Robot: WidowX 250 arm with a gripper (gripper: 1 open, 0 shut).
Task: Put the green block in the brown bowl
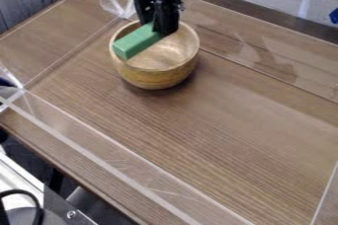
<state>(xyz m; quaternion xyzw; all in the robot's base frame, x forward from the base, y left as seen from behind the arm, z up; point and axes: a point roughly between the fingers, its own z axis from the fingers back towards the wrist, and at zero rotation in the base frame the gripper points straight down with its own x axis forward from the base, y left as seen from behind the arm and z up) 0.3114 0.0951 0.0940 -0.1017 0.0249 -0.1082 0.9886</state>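
Note:
The brown bowl stands on the wooden table, left of centre towards the back. The green block hangs tilted over the bowl's left side, with its lower end by the left rim. Its upper end sits between the fingers of my black gripper. The gripper points almost straight down over the bowl's back-left part and is shut on the block. The fingers hide the block's upper end.
Clear plastic walls fence the wooden tabletop on the front and left. A pale object stands at the back right corner.

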